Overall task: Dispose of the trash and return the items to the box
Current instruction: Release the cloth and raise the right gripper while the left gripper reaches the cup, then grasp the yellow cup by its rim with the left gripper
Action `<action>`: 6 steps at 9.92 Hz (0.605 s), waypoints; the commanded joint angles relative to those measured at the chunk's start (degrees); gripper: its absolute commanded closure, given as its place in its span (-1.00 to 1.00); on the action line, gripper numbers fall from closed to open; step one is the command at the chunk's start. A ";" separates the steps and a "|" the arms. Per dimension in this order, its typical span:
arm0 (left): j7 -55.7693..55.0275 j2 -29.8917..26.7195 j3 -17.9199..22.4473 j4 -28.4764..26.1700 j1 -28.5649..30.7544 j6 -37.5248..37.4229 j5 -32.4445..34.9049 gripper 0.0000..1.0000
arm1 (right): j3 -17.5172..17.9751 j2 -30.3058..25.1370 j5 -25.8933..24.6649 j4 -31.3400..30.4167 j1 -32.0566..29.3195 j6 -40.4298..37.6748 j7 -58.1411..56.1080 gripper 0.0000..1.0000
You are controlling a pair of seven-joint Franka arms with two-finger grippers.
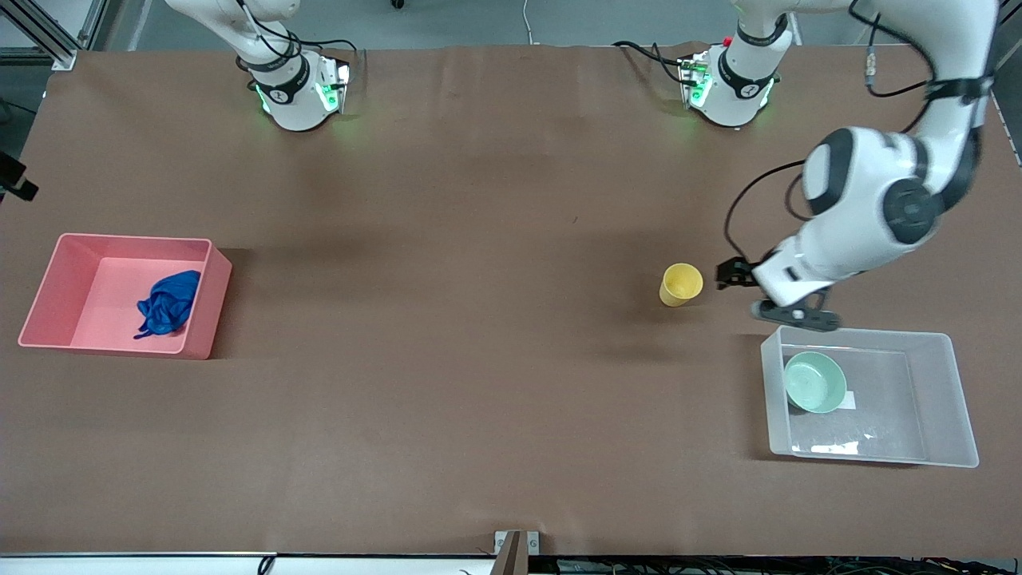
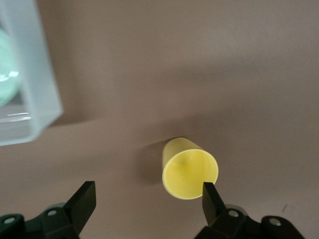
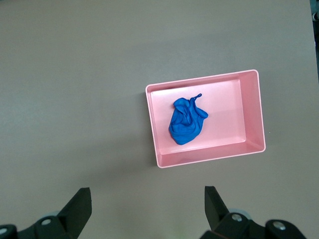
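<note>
You have the left claw (image 1: 738, 291) wide and empty beside the upright small yellow plastic cup (image 1: 681, 284) on the brown worktop (image 1: 447, 319) near the clear plastic tub (image 1: 942, 399), right claw (image 3: 147, 211) wide, waiting high over the pink bin (image 3: 251, 112); an off-centre finger (image 2: 212, 199) may topple it.

Pink rectangular bin (image 1: 56, 283) standing on the brown table covering (image 1: 447, 239). The bin lies toward the right arm's end.
</note>
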 commanded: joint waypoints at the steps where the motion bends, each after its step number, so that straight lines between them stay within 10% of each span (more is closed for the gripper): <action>1: -1.65 4.74 -2.23 -4.20 0.14 7.66 1.18 -0.86 | -0.08 -0.42 0.16 -2.12 0.79 1.02 0.43 -1.00; 4: -2.88 8.78 -2.86 -7.12 0.13 14.53 6.10 -0.76 | -0.34 -2.44 0.07 -4.50 1.68 0.94 0.43 -1.00; 6: -3.07 8.80 -3.03 -9.39 0.31 14.64 6.28 -0.32 | -0.25 -2.09 -0.63 -3.01 2.90 0.85 0.43 -1.00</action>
